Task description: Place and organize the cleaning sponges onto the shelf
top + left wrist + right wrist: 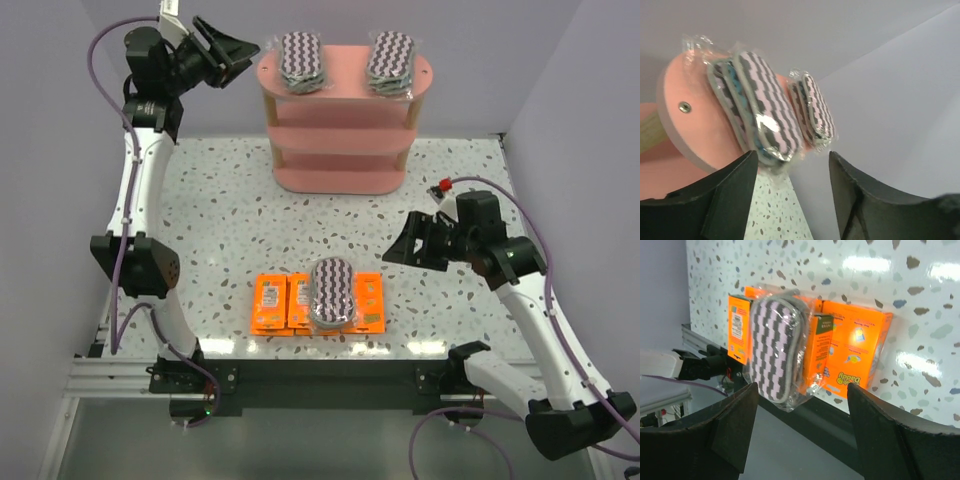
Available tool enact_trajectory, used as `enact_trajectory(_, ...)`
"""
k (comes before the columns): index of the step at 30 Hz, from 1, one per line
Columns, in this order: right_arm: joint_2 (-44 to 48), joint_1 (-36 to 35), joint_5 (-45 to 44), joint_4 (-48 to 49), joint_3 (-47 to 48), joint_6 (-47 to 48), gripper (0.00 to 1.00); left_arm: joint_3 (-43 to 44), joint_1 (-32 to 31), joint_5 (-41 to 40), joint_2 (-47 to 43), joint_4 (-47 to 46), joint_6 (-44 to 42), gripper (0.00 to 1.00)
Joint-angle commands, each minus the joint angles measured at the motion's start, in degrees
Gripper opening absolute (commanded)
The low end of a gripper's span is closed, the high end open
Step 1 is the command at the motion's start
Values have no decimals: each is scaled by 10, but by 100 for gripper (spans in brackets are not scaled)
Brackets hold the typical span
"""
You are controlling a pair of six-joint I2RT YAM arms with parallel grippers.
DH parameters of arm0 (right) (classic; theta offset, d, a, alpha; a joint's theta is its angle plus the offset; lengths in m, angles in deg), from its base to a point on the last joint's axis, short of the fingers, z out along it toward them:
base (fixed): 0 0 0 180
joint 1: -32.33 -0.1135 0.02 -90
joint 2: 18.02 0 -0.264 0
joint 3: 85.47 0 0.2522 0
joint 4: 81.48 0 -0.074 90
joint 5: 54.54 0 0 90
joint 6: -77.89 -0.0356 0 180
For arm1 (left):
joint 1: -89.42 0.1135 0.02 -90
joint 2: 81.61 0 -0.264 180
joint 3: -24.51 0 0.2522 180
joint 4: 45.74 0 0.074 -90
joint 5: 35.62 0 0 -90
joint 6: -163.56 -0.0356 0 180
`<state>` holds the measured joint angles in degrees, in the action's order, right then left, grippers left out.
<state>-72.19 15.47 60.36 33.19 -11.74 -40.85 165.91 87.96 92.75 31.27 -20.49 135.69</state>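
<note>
Top view: the pink shelf [345,92], oval boards on pale posts, stands far across the speckled surface [220,220]. Two rounded zigzag packs [300,60] [391,62] in glossy wrap lie flat on its top board, long axes pointing away from me. My left claw [243,58] hovers beside the left one, spread and empty. A third zigzag pack [333,290] lies lengthwise on the flat orange packets [270,303] near my bases.

Left wrist: both top packs sit parallel, clear of my fingers [730,195].

Right wrist: my right claw [802,430] is spread and empty, facing that third pack.

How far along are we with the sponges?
Done: two zigzag packs lie on the top tier of the shelf. In hand: nothing; left gripper by the shelf and right gripper are both open. Remaining: the third zigzag pack and the orange packets beneath it.
</note>
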Motion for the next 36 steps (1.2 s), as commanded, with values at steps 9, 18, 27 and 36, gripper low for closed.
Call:
enact_trajectory(9,-84,-1,-51,69,180,-20,73,-200,-141,-23,-195,6,-92,11)
enact_trajectory(18,-74,-1,-59,81,170,-32,73,-157,-152,-99,-129,45,-135,9)
enact_trajectory(27,-63,-1,-71,65,176,-26,73,-58,-150,-154,-59,77,-151,9)
enact_trajectory(36,-75,-1,-88,64,206,-25,74,-85,-118,-160,-60,65,-147,7)
